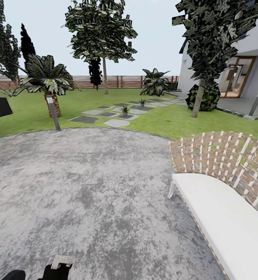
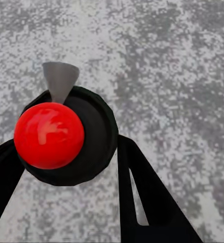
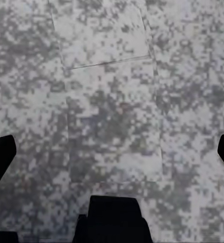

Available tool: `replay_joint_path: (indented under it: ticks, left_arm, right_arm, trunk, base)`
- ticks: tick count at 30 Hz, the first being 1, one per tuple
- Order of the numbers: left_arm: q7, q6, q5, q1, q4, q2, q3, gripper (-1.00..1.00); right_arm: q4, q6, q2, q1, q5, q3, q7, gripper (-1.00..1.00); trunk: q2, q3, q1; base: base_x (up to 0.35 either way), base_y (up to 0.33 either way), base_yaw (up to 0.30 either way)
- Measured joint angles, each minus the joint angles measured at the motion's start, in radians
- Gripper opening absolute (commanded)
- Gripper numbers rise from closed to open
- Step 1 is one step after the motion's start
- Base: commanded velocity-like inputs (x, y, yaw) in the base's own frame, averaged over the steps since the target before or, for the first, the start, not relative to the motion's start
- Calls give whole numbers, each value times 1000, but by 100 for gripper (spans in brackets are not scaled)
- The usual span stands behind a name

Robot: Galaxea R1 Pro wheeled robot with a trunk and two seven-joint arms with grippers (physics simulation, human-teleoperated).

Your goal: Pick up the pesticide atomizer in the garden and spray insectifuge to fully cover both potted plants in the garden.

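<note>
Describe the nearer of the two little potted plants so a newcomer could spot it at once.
Start at the grey paved patio, then follow the grey stepping stones across the lawn toward the brown slatted fence. The nearer potted plant stands among those stones. It is a low rosette of pointed green leaves, far smaller than the palm, and closer than its twin.

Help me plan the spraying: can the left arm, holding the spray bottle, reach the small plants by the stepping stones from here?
Probably not. The left gripper holds the spray bottle low over the paved patio, while the two small plants sit far across the lawn. The robot would need to drive closer first.
</note>
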Motion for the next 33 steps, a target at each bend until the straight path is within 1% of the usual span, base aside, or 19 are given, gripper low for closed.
replay_joint_path:
  ticks: [33]
  left_arm:
    - [0,0,0,0,0,0,0,-100]
  right_arm:
    - [2,0,0,0,0,0,0,100]
  trunk:
    - [0,0,0]
  base:
    - [339,0,0]
